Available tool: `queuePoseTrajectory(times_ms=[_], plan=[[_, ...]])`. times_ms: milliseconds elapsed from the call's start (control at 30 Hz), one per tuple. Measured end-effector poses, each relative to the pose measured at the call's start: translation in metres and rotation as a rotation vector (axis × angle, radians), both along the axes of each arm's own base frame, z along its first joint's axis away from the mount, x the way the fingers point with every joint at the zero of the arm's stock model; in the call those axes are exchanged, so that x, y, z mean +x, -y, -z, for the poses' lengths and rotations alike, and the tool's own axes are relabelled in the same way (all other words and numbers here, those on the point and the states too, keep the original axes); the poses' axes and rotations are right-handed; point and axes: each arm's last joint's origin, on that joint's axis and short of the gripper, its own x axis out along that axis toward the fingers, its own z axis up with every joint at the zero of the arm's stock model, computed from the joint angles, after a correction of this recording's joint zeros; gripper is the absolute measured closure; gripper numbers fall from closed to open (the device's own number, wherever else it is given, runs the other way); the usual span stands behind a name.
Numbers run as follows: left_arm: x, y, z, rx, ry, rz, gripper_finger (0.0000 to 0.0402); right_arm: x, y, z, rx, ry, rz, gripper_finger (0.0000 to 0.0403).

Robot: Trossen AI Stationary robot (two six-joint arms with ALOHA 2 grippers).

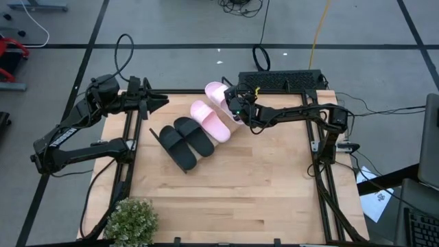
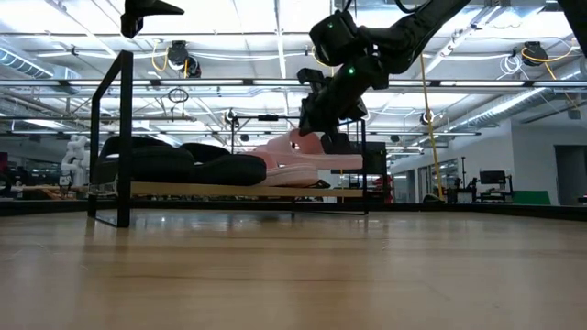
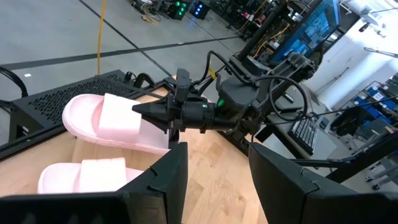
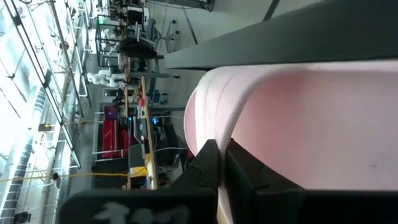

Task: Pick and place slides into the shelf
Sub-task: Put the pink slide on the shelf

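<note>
The right gripper (image 1: 232, 104), fingers pressed together, grips the strap of the far pink slide (image 1: 221, 97), which sits at the table's twelve o'clock on the shelf (image 2: 229, 191). That slide runs from about ten toward four o'clock, like its pink mate (image 1: 211, 121) and the black pair (image 1: 185, 140) beside it. I'd worry a sideways nudge skids it off the slanted board. The left gripper (image 1: 159, 103) waits at ten o'clock, partly open.

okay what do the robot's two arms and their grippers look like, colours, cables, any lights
Both arms are dark, near-black, jointed links with black cables looping along them. The left gripper has two broad, flat, angular black fingers. The right gripper tapers to a narrow pointed tip, with a small green light glowing on its wrist housing.
</note>
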Motion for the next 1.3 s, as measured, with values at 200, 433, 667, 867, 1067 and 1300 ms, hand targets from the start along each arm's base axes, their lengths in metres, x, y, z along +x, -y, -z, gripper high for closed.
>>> queuePoseTrajectory(times_ms=[200, 433, 667, 867, 1067, 1300], plan=[[0.0, 0.0, -0.0001, 0.001, 0.0, 0.0, 0.0236, -0.0001, -0.003, 0.0019, 0.005, -0.027, -0.011, 0.0403], [0.0, 0.0001, 0.0, 0.001, 0.0, 0.0, 0.0236, -0.0007, -0.0032, 0.0038, 0.011, -0.06, -0.037, 0.0403], [0.0, 0.0, 0.0, 0.001, 0.0, 0.0, 0.0236, -0.0023, -0.0032, 0.006, 0.021, -0.089, -0.036, 0.0403], [0.0, 0.0001, -0.0001, 0.001, 0.001, 0.0, 0.0236, -0.0042, -0.0037, 0.0095, 0.031, -0.133, -0.036, 0.0403], [0.0, 0.0001, -0.0001, 0.001, 0.001, 0.0, 0.0236, -0.0036, -0.0039, 0.0095, 0.027, -0.135, -0.053, 0.0403], [0.0, 0.0, -0.0001, 0.001, 0.001, 0.0, 0.0236, 0.0019, -0.0027, 0.0021, 0.007, -0.023, -0.075, 0.0403]])
